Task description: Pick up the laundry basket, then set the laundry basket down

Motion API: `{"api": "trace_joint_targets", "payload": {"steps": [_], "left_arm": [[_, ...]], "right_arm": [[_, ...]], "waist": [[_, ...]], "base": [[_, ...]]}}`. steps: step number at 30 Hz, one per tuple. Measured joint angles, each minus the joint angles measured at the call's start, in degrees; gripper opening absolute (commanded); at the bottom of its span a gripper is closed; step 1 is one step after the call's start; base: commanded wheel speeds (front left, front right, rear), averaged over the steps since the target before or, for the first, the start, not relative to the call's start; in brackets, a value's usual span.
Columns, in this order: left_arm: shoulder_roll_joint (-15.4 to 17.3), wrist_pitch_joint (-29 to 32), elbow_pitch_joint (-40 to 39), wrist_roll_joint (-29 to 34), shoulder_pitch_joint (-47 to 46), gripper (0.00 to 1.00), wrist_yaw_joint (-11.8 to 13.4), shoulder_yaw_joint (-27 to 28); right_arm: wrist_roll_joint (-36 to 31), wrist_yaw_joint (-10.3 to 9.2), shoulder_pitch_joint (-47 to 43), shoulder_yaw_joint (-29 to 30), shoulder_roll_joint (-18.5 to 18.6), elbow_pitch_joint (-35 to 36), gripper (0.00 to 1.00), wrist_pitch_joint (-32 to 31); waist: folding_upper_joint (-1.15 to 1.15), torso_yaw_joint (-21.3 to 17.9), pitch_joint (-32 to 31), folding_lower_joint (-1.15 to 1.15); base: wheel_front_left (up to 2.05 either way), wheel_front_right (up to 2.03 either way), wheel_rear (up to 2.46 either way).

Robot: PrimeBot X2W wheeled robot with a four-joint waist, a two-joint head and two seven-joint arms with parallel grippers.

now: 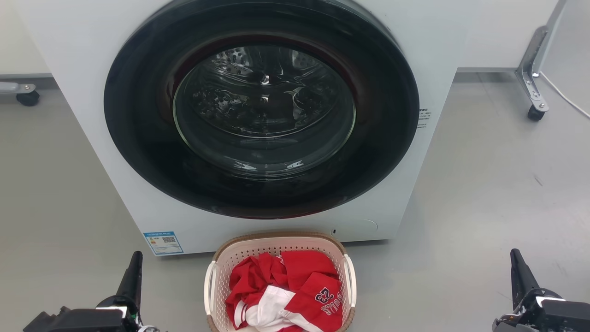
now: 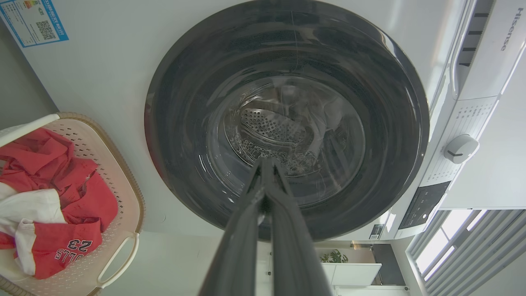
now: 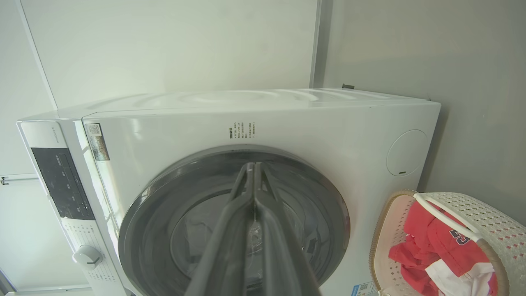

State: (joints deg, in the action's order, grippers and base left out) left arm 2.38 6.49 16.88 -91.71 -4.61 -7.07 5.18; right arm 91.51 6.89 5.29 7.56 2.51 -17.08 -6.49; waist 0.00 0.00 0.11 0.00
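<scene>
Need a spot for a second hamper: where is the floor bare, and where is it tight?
Bare floor lies between the laundry basket and the left tool. A wider stretch lies between the basket and the right tool, reaching past the washing machine to a caster. Tight: between basket rim and washer front.

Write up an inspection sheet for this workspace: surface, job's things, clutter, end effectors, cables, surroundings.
Surface: grey floor, faintly scuffed.
Job's things: basket on the floor before the washer, holding red and white clothes; handles free.
Clutter: nothing seen.
End effectors: left end effector and right end effector both shut, either side of the basket, apart from it.
Cables: white cable on the floor, far right.
Surroundings: white washer, door shut; wheeled frame at right.
</scene>
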Motion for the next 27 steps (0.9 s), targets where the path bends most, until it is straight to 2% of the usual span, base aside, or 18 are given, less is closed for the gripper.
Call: {"api": "trace_joint_targets", "payload": {"steps": [27], "left_arm": [[0.0,0.0,0.0,0.0,0.0,0.0,0.0,0.0]], "right_arm": [[0.0,0.0,0.0,0.0,0.0,0.0,0.0,0.0]], "waist": [[0.0,0.0,0.0,0.0]], "base": [[0.0,0.0,0.0]]}}
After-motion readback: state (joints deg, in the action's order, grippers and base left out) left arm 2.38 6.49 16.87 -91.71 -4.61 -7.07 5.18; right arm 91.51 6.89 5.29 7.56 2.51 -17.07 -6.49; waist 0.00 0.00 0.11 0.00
